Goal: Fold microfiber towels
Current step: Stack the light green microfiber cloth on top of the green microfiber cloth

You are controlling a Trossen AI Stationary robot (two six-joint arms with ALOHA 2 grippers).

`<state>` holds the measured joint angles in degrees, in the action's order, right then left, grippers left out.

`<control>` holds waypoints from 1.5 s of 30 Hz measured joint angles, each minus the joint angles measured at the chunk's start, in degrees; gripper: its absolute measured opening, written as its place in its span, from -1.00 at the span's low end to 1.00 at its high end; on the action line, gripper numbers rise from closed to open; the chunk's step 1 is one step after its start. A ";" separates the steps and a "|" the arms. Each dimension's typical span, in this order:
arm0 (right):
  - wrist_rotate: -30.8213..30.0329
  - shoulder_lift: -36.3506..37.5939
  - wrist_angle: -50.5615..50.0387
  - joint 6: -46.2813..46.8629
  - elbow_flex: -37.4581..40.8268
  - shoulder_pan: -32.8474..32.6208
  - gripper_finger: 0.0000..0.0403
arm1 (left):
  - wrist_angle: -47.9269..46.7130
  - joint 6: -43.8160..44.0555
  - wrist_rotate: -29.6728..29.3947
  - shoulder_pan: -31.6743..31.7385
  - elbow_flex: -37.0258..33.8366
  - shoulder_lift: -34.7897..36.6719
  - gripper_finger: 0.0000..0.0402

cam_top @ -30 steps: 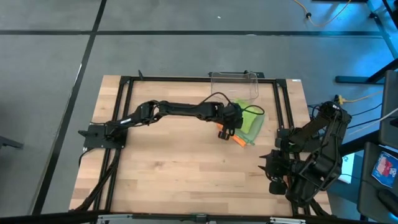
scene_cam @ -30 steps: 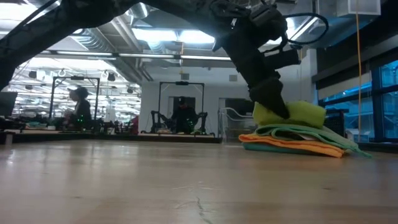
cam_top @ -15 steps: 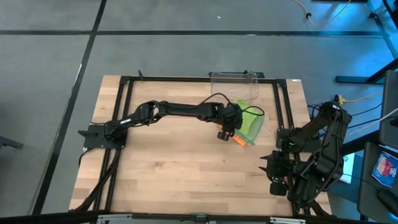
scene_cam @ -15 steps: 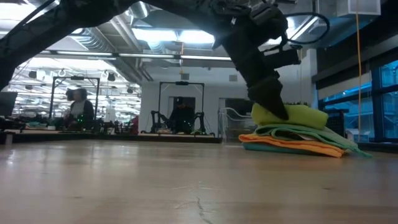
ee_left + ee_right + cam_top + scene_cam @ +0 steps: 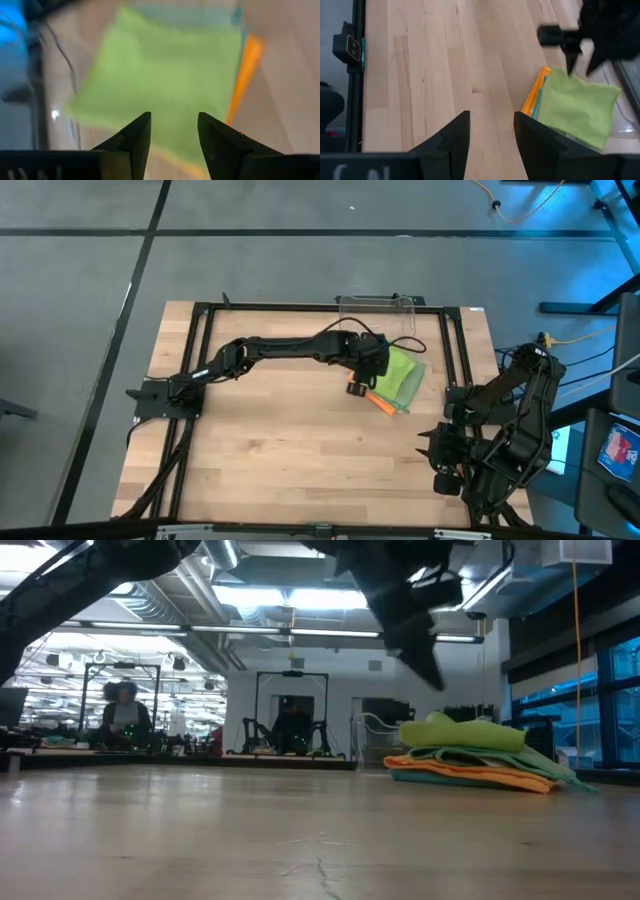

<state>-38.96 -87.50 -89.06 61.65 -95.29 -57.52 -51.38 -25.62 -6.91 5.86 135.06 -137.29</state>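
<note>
Evidently nearly done: towels (image 5: 398,380) lie folded, stacked beside the bin (image 5: 378,315); left gripper (image 5: 358,385) hovers above, jaws apart, empty.

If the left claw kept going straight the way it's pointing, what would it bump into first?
Most likely the lime green towel on top of the stack. The left gripper hangs open above it, fingers aimed down at it with nothing between, though the gap is hard to judge.

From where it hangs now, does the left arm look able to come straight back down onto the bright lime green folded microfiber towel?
Probably yes. The left claw hangs open above the bright lime green folded microfiber towel, which tops the stack, and nothing sits between them. The right claw waits apart.
</note>
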 joint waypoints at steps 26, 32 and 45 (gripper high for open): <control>-19.83 0.71 18.62 44.04 45.59 29.76 -0.23 | -25.21 -4.21 22.97 16.31 -0.13 23.60 -0.25; -10.99 5.53 58.22 5.66 54.68 40.92 -0.23 | -25.32 -12.72 22.70 18.45 -0.11 23.17 -0.25; -10.93 4.50 87.79 -20.48 63.91 53.29 -0.23 | -38.62 -11.98 35.03 24.82 -1.58 23.64 -0.25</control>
<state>-49.89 -83.00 -1.27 41.18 -31.38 -4.23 -90.00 -37.60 28.11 30.68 133.49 -113.65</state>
